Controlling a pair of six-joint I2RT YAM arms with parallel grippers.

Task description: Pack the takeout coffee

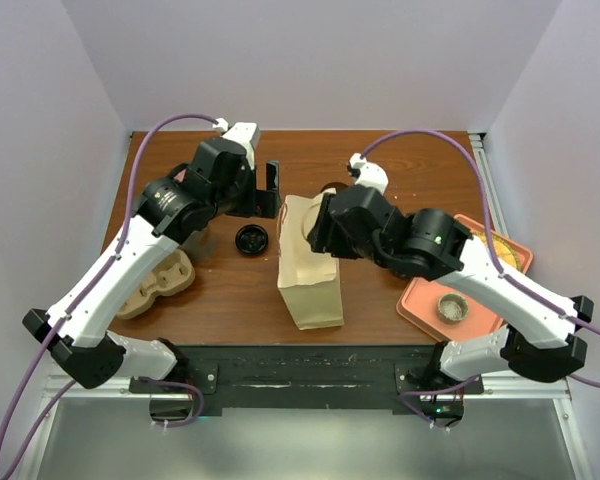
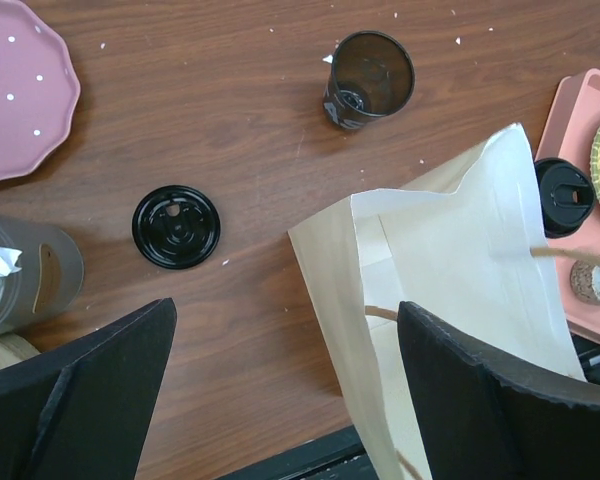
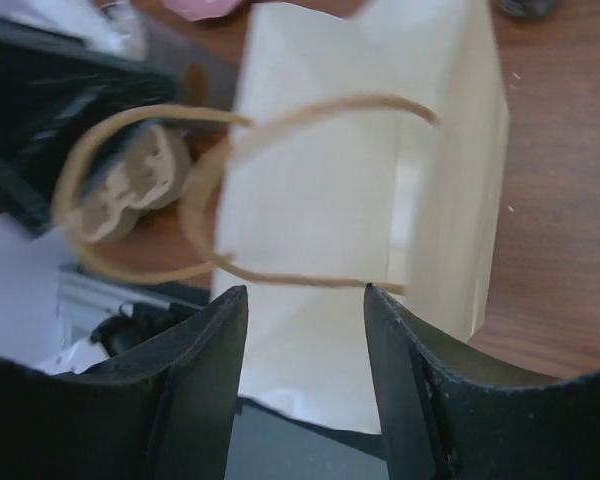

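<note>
I am hovering the right jaws, apart and empty, over the far end of the bag (image 1: 310, 275) and the left jaws, wide apart, at its far left, while the coffee (image 2: 563, 197) is standing right of the bag beside the tray (image 2: 572, 105), not yet packed.

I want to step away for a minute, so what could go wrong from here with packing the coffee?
1. The right gripper stands open at the handles of the paper bag, so the bag looks unheld and may shift or fold when the cup goes in.
2. The takeout coffee sits to the right of the bag by the tray; reaching for it could nudge the bag or tip the cup.
</note>
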